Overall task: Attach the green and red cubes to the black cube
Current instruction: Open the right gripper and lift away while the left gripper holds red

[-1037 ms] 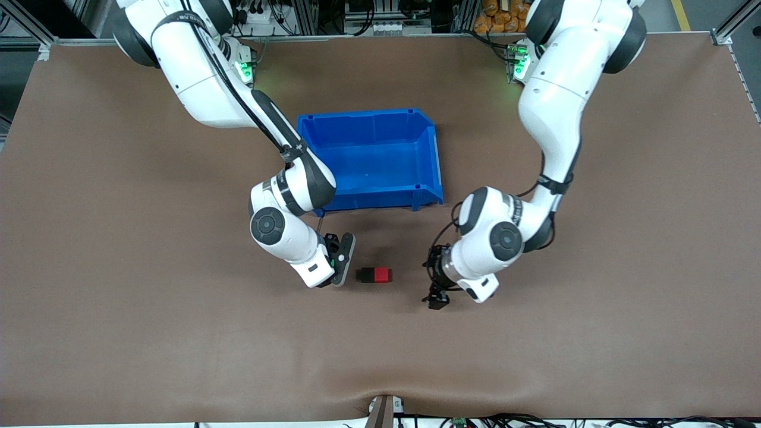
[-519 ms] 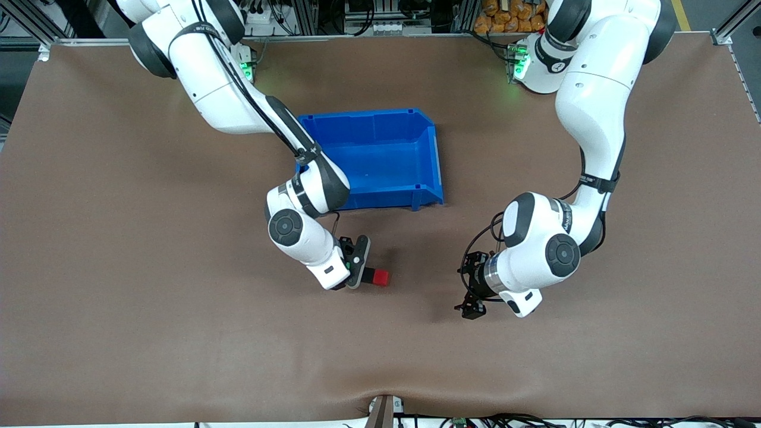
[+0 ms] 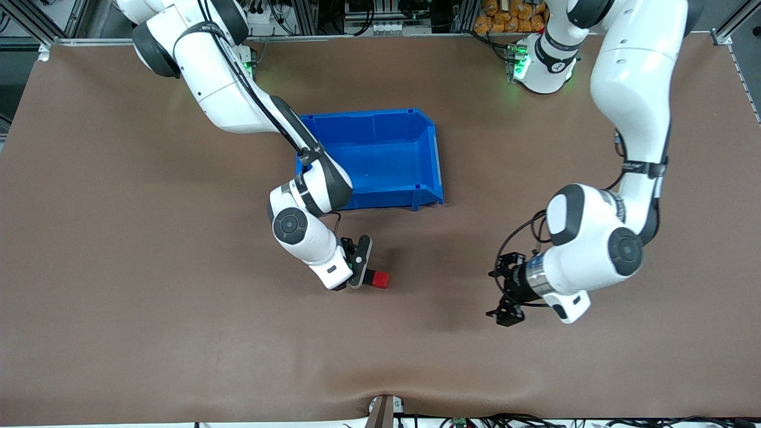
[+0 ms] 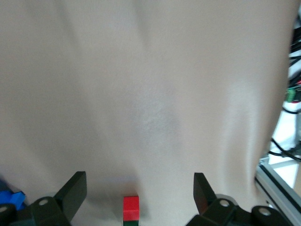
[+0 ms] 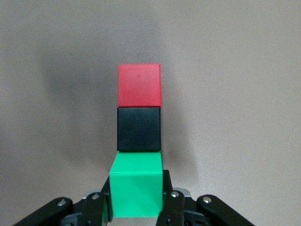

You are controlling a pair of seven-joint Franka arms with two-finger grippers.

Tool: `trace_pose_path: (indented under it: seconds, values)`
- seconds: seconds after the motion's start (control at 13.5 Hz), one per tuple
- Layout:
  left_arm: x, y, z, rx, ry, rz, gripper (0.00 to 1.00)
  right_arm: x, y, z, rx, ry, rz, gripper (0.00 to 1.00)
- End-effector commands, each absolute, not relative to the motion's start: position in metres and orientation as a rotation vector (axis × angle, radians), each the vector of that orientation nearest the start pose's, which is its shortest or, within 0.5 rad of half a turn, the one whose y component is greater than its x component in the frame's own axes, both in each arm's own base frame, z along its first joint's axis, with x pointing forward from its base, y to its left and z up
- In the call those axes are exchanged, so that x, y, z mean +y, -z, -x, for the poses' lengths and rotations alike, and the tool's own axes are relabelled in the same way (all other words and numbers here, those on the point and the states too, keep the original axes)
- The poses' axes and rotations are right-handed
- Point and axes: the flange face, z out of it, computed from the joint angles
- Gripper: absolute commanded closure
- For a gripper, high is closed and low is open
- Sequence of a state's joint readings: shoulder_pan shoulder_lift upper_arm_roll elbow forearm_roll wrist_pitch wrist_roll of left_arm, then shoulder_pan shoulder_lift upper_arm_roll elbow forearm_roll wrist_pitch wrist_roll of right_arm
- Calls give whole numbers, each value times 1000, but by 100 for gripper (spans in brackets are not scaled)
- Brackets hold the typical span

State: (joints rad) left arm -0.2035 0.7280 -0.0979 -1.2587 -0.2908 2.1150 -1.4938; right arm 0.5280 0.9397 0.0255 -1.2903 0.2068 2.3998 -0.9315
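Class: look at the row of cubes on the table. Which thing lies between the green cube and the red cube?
The black cube. In the right wrist view it sits in line between the green cube, held by the shut right gripper, and the red cube, touching both.

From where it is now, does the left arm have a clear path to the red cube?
Probably yes. The left gripper is open, with only bare table between it and the red cube, whose end facing it is free; the right gripper grips the green cube.

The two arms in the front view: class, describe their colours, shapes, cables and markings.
Both arms have glossy white rounded shells with black joint bands and grey round caps. Black cables run along the right arm and loop near the left arm's wrist. Each tool, right and left, is black. Green lights glow at the bases.
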Motion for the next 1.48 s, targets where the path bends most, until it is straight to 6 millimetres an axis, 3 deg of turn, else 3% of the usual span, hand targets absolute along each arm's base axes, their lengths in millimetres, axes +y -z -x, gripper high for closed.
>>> trace_pose_path:
  seconds: [0.0, 0.07, 0.22, 0.44, 0.59, 0.81, 0.96, 1.11, 1.19, 1.41]
  values:
    - [-191, -370, -724, -2025, -260, 2753, 0, 402, -191, -655, -1867, 303, 2368, 14]
    - [-172, -379, -725, -1965, -251, 2793, 0, 403, -191, -654, -1869, 301, 2366, 0]
    - [-130, -398, -724, -1848, -265, 2855, 0, 402, -190, -654, -1869, 299, 2367, 0]
    - [-85, -435, -715, -1641, -232, 2954, 0, 402, -190, -654, -1871, 299, 2367, 0]
    - [-72, -441, -707, -1505, -217, 2922, 0, 401, -190, -655, -1870, 299, 2368, 0]
    - [-44, -483, -685, -1359, -164, 2856, 0, 400, -192, -655, -1868, 301, 2369, 0]
    - [-28, -512, -672, -1232, -149, 2907, 0, 398, -194, -655, -1863, 297, 2372, 0]
    - [3, -542, -659, -1169, -125, 2938, 0, 387, -214, -664, -1837, 314, 2385, 0]
    - [15, -555, -654, -1106, -100, 2976, 0, 381, -214, -665, -1826, 283, 2391, 0]
    - [17, -558, -652, -920, -110, 3046, 0, 367, -230, -667, -1774, 199, 2411, 0]
